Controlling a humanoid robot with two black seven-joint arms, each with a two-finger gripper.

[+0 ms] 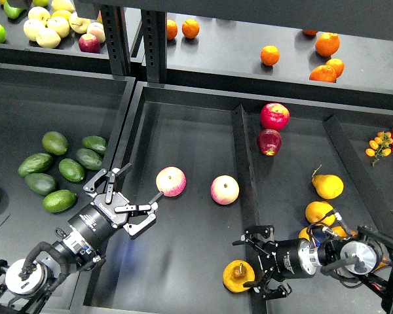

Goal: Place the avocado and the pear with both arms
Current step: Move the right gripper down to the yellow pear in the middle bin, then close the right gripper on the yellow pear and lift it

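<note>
The bright green avocado point(59, 200) lies in the left bin, at the front of a cluster of darker avocados. My left gripper point(136, 191) is open and empty, just right of that bin, over the left side of the middle tray. The squat orange-yellow pear point(235, 275) lies at the front right corner of the middle tray point(183, 137), by the divider wall. My right gripper point(251, 262) is open and empty, just right of the pear, with its lower finger beside the fruit.
Two pink-and-yellow apples point(171, 181) point(224, 190) lie in the middle tray. Red apples point(274, 116) and yellow pears point(327, 186) lie in the right tray. Darker avocados point(71, 169) fill the left bin. Oranges point(327, 44) and pale apples point(49, 27) sit on the back shelf.
</note>
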